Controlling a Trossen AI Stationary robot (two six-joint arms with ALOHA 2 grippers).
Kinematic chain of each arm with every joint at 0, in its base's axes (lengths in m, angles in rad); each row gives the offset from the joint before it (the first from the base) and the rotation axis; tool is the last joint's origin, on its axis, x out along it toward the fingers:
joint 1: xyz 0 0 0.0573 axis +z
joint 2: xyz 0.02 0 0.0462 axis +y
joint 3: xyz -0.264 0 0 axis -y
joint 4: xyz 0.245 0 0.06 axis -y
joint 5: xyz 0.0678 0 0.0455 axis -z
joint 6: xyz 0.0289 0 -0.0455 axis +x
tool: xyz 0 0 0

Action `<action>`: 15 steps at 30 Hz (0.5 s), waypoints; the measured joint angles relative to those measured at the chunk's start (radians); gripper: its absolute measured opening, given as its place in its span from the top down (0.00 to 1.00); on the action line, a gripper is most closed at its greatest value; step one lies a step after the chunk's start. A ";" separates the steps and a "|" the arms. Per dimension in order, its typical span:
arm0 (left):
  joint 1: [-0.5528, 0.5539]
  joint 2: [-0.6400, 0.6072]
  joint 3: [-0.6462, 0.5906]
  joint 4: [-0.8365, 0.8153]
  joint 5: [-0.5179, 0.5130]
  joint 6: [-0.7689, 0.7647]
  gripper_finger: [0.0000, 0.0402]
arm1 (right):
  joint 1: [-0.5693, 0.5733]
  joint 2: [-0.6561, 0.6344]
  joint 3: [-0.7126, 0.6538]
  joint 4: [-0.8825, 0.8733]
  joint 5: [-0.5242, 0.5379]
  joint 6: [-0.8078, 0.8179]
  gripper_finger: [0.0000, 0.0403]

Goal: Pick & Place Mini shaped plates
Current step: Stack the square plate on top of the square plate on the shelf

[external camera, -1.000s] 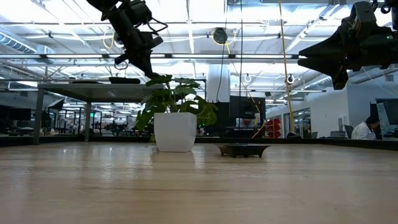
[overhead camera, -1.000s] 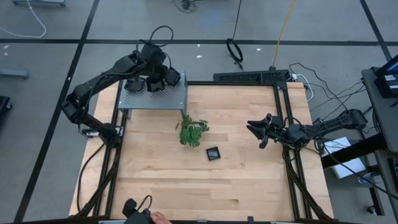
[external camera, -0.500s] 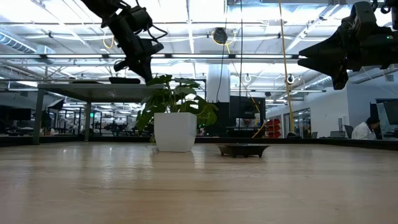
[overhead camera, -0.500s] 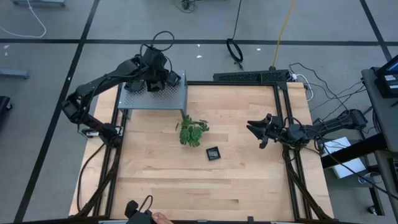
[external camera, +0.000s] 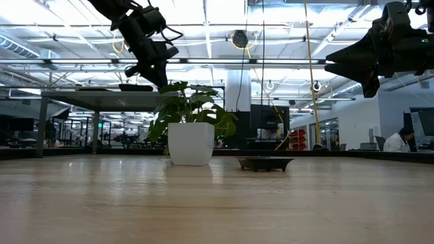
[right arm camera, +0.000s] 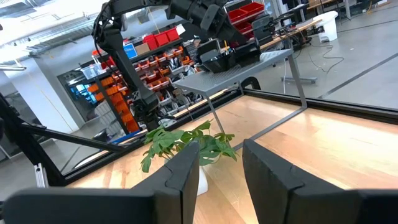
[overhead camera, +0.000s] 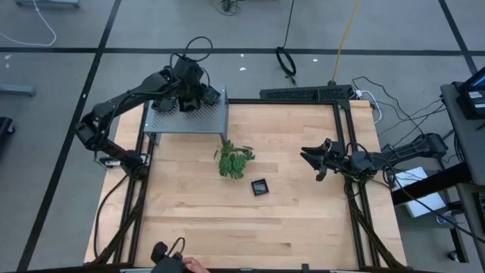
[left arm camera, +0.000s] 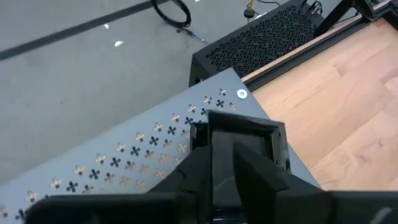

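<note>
My left gripper [overhead camera: 206, 97] hangs over the far-left grey perforated shelf [overhead camera: 182, 121], pointing slantwise down. Right in front of it a black square mini plate [left arm camera: 239, 138] lies on the shelf top [left arm camera: 143, 155]. More black plates [right arm camera: 221, 59] show on that shelf in the right wrist view. Another square plate [overhead camera: 260, 186] rests flat on the table near its middle, right of the potted plant [overhead camera: 235, 161]. My right gripper [overhead camera: 307, 159] stands open, level and high over the table's right side, with nothing between its fingers [right arm camera: 186, 180].
The plant's white pot [external camera: 190, 142] stands between the shelf and the loose plate [external camera: 265, 163]. A black frame [overhead camera: 345, 136] borders the table. A person's hand [overhead camera: 193, 265] and a dark device [overhead camera: 163, 254] show at the near edge.
My left gripper has sunk slightly toward the shelf top and is still moving.
</note>
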 joint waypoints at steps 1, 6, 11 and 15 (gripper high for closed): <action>0.000 0.000 0.000 0.006 0.000 0.012 0.80 | 0.000 0.000 0.000 0.000 0.000 0.000 0.73; 0.000 -0.017 -0.001 0.060 0.000 0.093 0.69 | 0.000 0.000 0.000 0.000 0.000 0.000 0.73; -0.021 -0.057 -0.001 0.127 0.000 0.238 0.60 | 0.000 0.000 0.000 0.000 0.000 0.000 0.73; -0.080 -0.072 -0.001 0.165 0.009 0.396 0.55 | 0.000 0.000 0.000 0.000 0.000 0.000 0.73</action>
